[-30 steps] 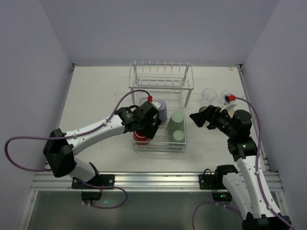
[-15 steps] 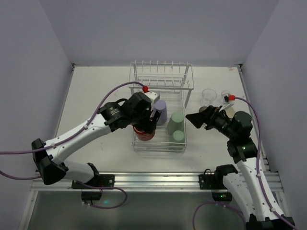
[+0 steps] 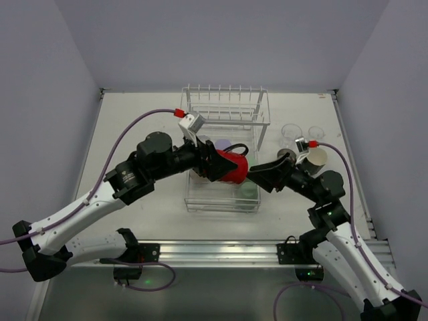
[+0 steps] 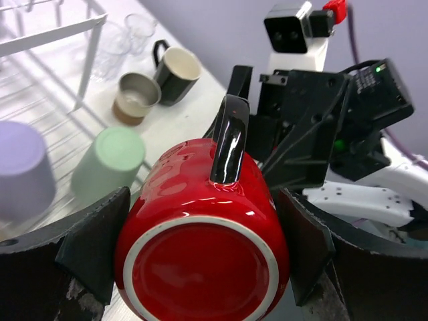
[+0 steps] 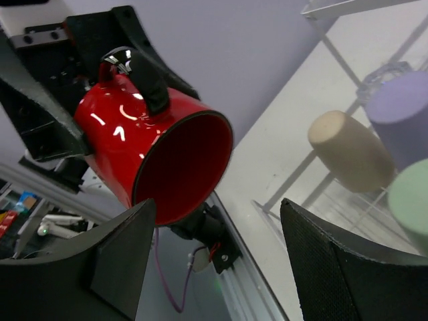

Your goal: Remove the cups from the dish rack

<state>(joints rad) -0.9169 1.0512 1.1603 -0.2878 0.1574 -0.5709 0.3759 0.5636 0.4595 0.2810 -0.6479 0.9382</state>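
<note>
now: left hand (image 4: 200, 235) (wide) around cup (image 4: 190, 194)

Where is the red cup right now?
In the top view, the red cup is held sideways in the left gripper, over the low basket of the dish rack, its mouth facing the right gripper just right of it.

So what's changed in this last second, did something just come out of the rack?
Yes. The left gripper lifted the red cup out of the dish rack and tipped it on its side, mouth toward the right gripper. That one swung in leftward to meet it, jaws open, not gripping yet. The lavender cup and green cup stayed in the rack. The clear cups beside it didn't move.
</note>
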